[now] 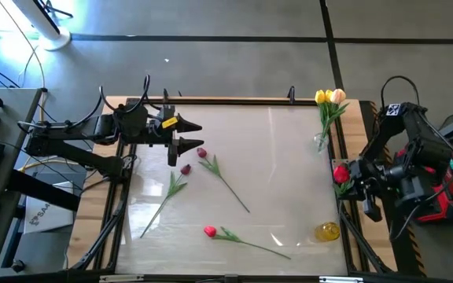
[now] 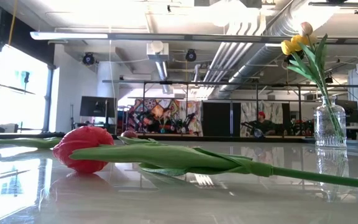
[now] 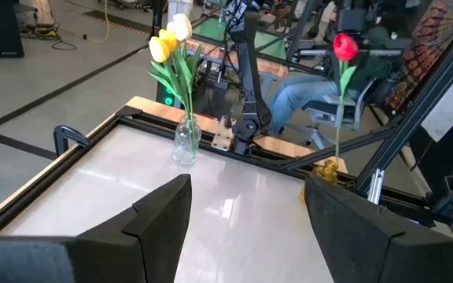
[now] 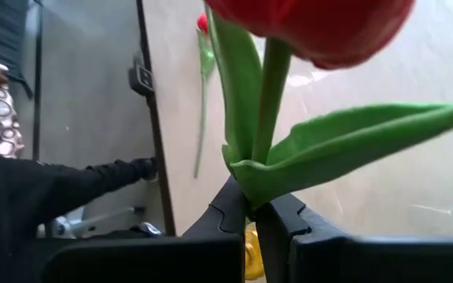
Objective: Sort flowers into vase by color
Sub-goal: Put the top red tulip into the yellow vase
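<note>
Right gripper [image 4: 252,211] clamped on the green stem of a red artificial tulip [image 1: 340,174], head above the fingers, small yellow vase [image 1: 328,231] just below. Left gripper [image 1: 185,134] open, empty, with two dark maroon tulips [image 1: 185,168] just beside its fingertips.

A glossy white bench [image 1: 289,157] framed in pale wood with black rails. A black clamp [image 3: 68,135] sits on its edge. Beyond, a seated person in jeans [image 3: 301,98].

Left tool [image 1: 197,135] spread, right tool [image 4: 252,214] clamped
</note>
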`<action>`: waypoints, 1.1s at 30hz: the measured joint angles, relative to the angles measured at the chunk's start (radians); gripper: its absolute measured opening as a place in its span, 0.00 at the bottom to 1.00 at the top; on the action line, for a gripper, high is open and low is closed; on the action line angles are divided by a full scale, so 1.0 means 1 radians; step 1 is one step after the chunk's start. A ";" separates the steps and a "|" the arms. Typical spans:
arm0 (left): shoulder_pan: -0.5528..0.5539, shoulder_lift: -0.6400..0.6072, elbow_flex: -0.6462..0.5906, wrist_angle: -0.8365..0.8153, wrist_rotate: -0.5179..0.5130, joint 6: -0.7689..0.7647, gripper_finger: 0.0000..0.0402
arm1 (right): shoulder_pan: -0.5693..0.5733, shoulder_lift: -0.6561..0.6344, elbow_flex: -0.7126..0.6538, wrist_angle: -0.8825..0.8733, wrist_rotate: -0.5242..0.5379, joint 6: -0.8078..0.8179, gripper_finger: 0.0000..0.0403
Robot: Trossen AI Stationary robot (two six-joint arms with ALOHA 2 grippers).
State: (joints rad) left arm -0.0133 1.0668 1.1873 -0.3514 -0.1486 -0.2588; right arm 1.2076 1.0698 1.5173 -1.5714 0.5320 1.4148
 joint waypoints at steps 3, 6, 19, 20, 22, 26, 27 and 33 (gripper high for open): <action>0.000 0.000 0.000 0.000 0.000 0.000 0.59 | 0.007 -0.015 -0.031 0.000 0.003 0.006 0.00; 0.000 0.000 0.000 0.000 0.000 0.000 0.59 | 0.019 -0.023 -0.048 0.000 0.048 0.006 0.00; 0.000 0.000 0.000 0.000 0.000 0.000 0.59 | 0.022 -0.058 -0.008 0.001 0.049 -0.007 0.00; 0.000 0.000 0.000 0.000 0.000 0.000 0.59 | 0.022 -0.059 -0.006 0.001 0.052 -0.007 0.00; 0.000 0.000 0.000 0.000 0.000 0.000 0.59 | 0.022 -0.058 -0.006 0.001 0.047 -0.006 0.00; 0.000 0.000 0.000 0.000 0.000 0.000 0.59 | 0.022 -0.055 -0.006 0.000 0.037 -0.002 0.00; 0.000 0.000 0.000 0.000 0.000 0.000 0.59 | 0.022 -0.051 -0.006 0.000 0.037 0.000 0.00; 0.000 0.000 0.000 0.000 0.000 0.000 0.59 | 0.022 -0.026 -0.022 0.001 0.036 0.010 0.00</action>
State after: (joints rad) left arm -0.0135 1.0668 1.1873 -0.3511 -0.1486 -0.2588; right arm 1.2297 1.0439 1.4955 -1.5703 0.5681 1.4246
